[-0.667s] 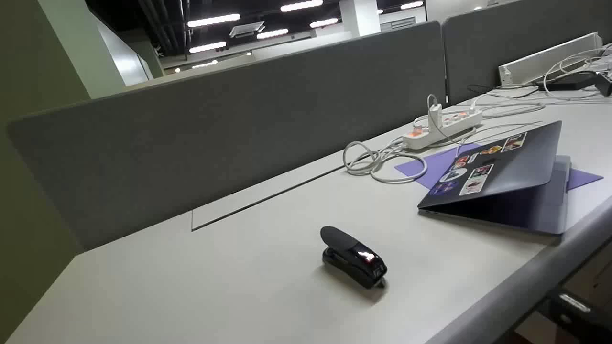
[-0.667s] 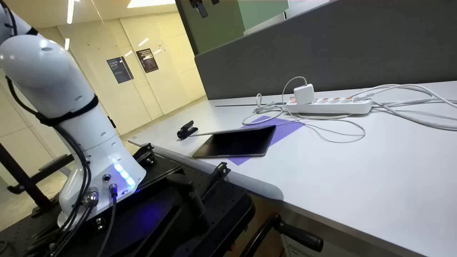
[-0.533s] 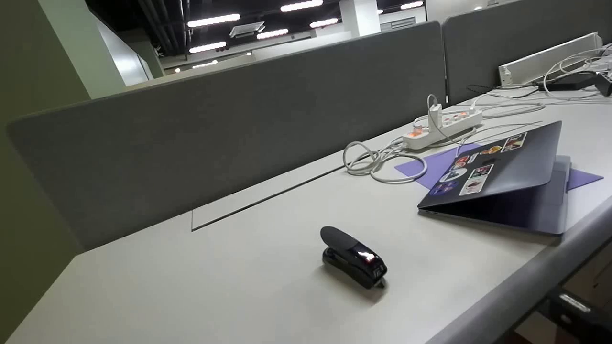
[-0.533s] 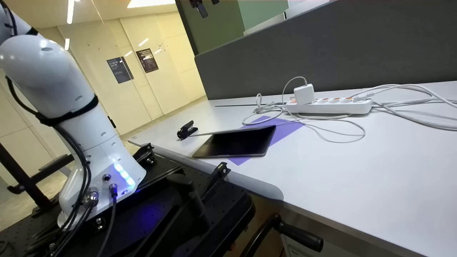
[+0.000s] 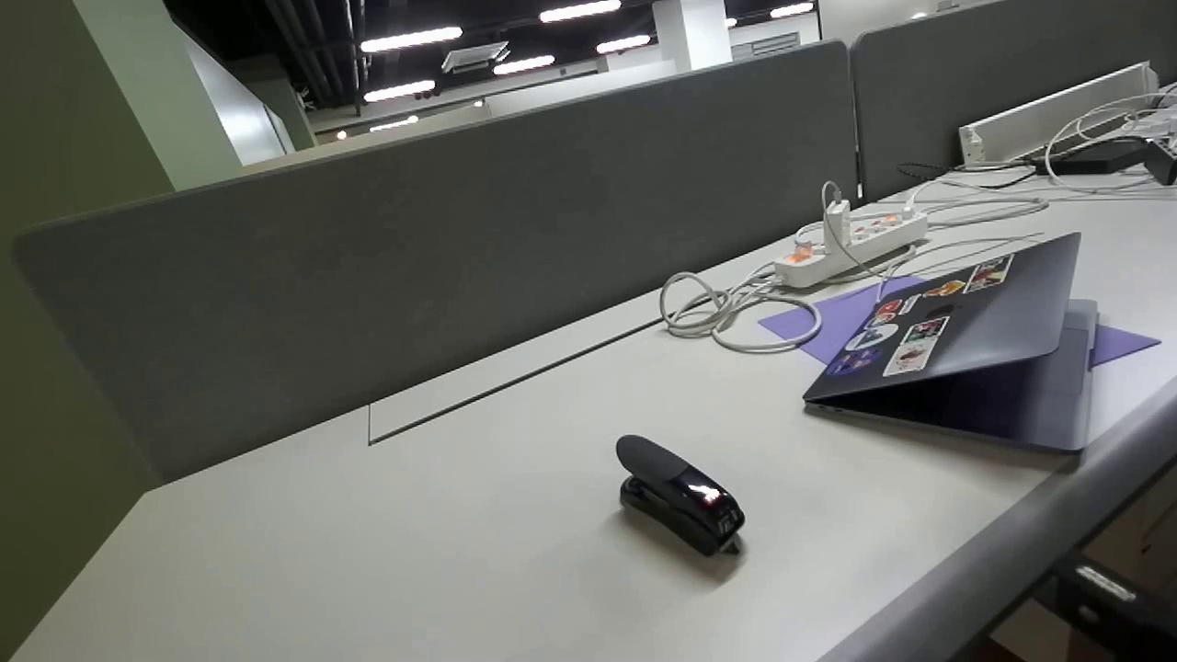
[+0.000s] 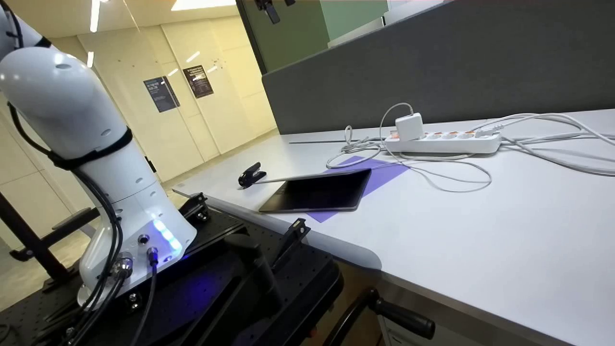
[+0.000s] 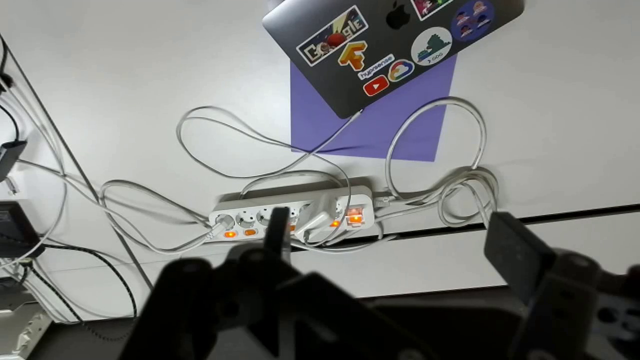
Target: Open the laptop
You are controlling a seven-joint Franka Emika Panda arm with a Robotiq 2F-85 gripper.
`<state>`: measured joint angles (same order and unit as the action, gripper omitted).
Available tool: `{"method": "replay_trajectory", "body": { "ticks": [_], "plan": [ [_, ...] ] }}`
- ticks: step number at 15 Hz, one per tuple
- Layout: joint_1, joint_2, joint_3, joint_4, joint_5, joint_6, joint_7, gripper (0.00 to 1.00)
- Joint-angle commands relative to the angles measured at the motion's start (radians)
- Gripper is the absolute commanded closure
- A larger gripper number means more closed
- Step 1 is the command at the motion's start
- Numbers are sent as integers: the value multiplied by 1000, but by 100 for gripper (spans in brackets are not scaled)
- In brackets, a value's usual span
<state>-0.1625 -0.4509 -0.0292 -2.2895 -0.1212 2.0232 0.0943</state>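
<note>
Fingers [image 7: 519, 256] stand wide apart, dark and matte with blunt, blocky ends; between them in the wrist view we see a boxy white charger [image 7: 316, 214] and the end of a white power strip [image 7: 300, 199] with glowing orange switches [image 7: 355, 216], which runs on behind one finger. Past the fingertips, at the top of that view, lies the Apple laptop [image 7: 385, 35], its smooth dark-grey lid patched with round and rectangular stickers [image 7: 432, 46]. A thin pale cable [image 7: 336, 132] meets its edge beside the corner nearest the fingers, over a flat purple sheet [image 7: 370, 132]. Both exterior views tell us what the wrist view hides: the lid stands partly raised, at a narrow angle over its base. They alone give us the curved stapler [image 5: 680, 496], glossy black with a duller handle, on the pale desk [image 5: 441, 542] apart from the laptop. In an exterior view we also find our rounded white Panda arm [image 6: 57, 96], bound with black straps and cables.
</note>
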Motion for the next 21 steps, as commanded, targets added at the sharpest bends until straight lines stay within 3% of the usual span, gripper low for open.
{"method": "replay_trajectory", "body": {
  "ticks": [1,5,12,18,21],
  "plan": [
    [14,0,-12,2,-6,-2,5,0],
    [21,-15,-7,-34,-16,47,-3,0],
    [80,-41,-19,-260,24,227,-102,0],
    [95,-25,-66,-439,22,257,-281,0],
    [82,-2,-56,-427,16,254,-253,0]
  ]
}}
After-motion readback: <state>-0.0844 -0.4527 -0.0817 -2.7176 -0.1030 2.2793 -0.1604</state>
